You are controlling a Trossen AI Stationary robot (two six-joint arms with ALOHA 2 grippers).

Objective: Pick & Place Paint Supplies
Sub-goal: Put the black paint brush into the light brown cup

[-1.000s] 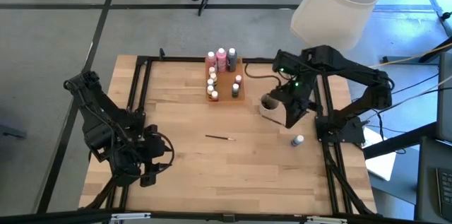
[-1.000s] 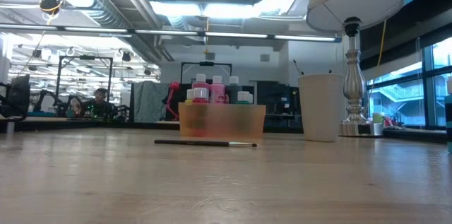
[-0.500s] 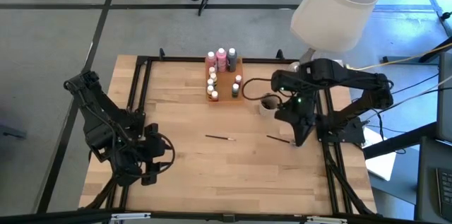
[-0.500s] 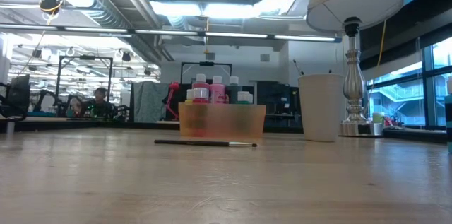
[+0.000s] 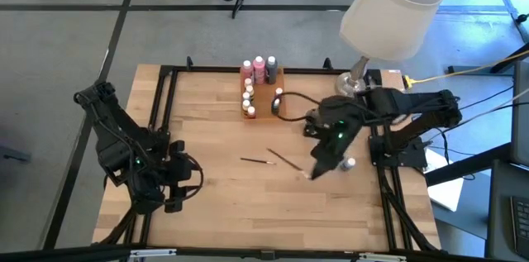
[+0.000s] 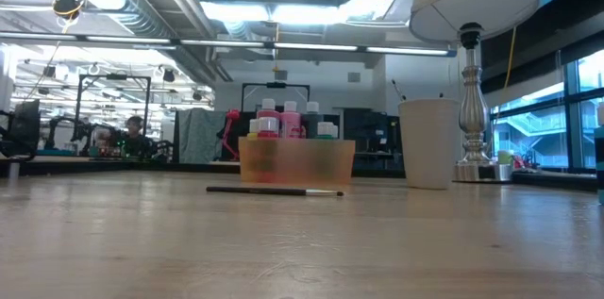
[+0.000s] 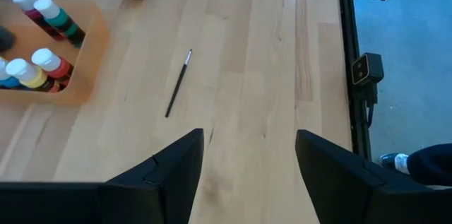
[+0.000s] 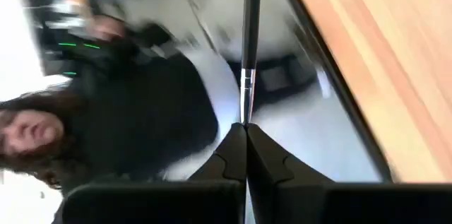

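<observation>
My right gripper [image 5: 310, 171] hangs above the table's middle right, shut on a thin dark-handled paintbrush [image 5: 285, 160]. A second paintbrush [image 5: 256, 161] lies flat on the wood to its left. Several paint bottles [image 5: 258, 72] stand upright in the orange tray [image 5: 277, 101] at the far middle. A small grey bottle [image 5: 350, 164] stands on the table beside the right arm. My left gripper [image 5: 178, 186] waits open at the near left, with nothing between its fingers [image 7: 176, 174]. My right gripper pinches the paintbrush at its bristle end, just below the silver ferrule [image 8: 245, 86], between its two shut fingertips [image 8: 236, 143]. The dark handle [image 8: 251, 12] sticks straight out beyond the fingers, along their line, toward the table's far left. The brush is lifted clear of the table.
A pale cup [image 6: 427, 143] stands to the right of the tray, and a lamp [image 5: 388, 6] stands at the far right corner. A black frame [image 5: 165, 113] edges the table. Bare wood lies between the arms. A blurred person [image 8: 42, 132] shows in the right wrist view.
My right gripper has come away from the cup toward the table's near edge, then swung left toward the middle, rolling its wrist. It has stayed shut and carried the paintbrush, which now points toward the far left above the table.
</observation>
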